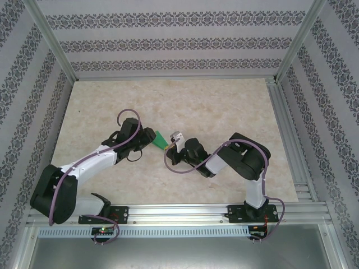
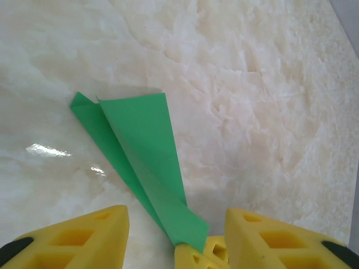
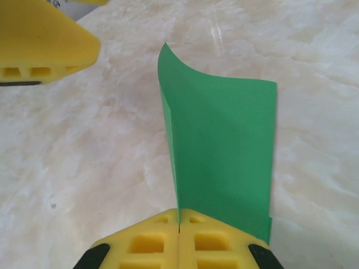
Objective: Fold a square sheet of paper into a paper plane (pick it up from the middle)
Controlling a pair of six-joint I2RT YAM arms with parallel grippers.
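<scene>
Top external view places the thin bright green sheet of paper (image 1: 161,139), folded narrow and pointed, near the middle of the pale marbled worktop (image 1: 224,101). It sits between the left gripper (image 1: 152,138) at its 9 o'clock and the right gripper (image 1: 170,145) at its 4 o'clock; grip states are too small to read there. Right wrist view settles one: its yellow fingers (image 3: 151,241) are clenched together on the paper's near end, the sheet rising toward 12 o'clock. Left wrist view shows the left gripper released, yellow fingers (image 2: 84,235) spread wide at 7 and 5 o'clock, paper between them untouched, its creased layers fanning toward 11 o'clock.
</scene>
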